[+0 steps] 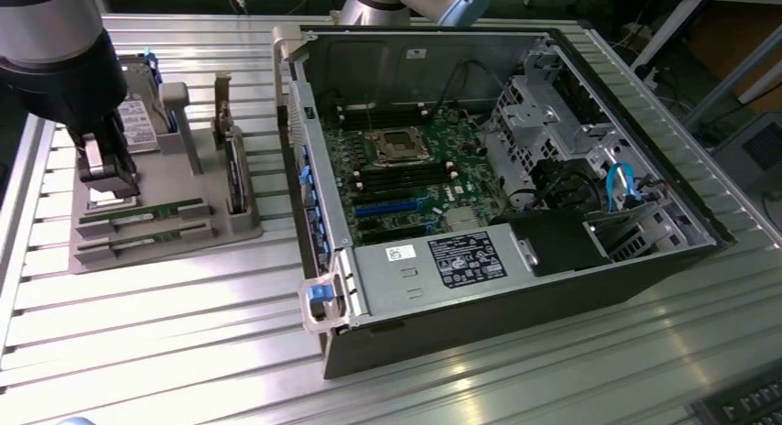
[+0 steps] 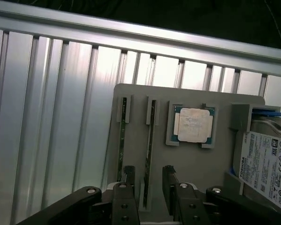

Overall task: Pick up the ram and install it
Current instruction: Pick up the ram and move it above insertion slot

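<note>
**Hazards (judged)**
- Wrong stick. The ram (image 2: 150, 140) stood on edge in a tray (image 2: 201, 168) slot. An identical second stick (image 2: 121, 136) stood in the parallel slot beside it, nearer the tray edge. One finger hovered over the space just beside that second stick, so a small sideways drift could have caught or nudged it.
- Skewed grip. The ram did not look quite centred in the gap. Closing unevenly might have tilted it in the slot or pinched its chips instead of the board.
- Jam on lifting. The grip point lay toward one end of the ram, not at its middle. A pull from there could have cocked the ram against the slot walls and dragged the tray across the tabletop (image 2: 60, 117).
- Neighbours. The CPU (image 2: 193, 125) lay near on the ram's other side. The hard drive (image 2: 267, 164) stood at the far tray edge, beyond easy contact.

**Gripper** (image 2: 148, 174)
- Fingers (image 2: 129, 174): apart, about half spread, hovering above the ram, not yet down around it.
- Contact: a gap showed on both sides. Nothing was clamped or lifted.

**Destination**
- Case (image 1: 489, 324): open, well apart from the tray on the same tabletop.
</note>
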### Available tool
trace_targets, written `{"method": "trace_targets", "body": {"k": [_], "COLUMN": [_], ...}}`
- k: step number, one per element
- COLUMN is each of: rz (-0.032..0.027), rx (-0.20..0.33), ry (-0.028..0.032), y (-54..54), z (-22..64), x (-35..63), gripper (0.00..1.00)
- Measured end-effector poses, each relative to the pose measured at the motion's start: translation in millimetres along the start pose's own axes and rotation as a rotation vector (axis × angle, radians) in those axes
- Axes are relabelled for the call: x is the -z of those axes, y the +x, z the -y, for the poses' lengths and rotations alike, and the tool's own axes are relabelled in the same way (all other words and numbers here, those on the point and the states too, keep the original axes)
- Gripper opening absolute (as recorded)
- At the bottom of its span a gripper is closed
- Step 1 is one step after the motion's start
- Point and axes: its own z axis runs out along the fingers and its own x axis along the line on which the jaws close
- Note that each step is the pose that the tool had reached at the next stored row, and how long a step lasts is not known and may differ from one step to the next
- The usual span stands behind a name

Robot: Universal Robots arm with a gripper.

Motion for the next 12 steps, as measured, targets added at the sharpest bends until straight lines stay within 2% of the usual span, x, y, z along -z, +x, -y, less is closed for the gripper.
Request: {"method": "trace_targets", "body": {"k": [3, 6, 12], "rz": [0.0003, 0.0012, 0.0014], "rx": [-0.017, -0.064, -0.067], "ry": [0.0004, 0.0013, 0.0016], "y": [1.3, 1.5, 4.2], "z": [-0.3, -0.3, -0.6], "x": [-7.1, -9.3, -10.3], "gripper": [0.37, 0.37, 0.37]}}
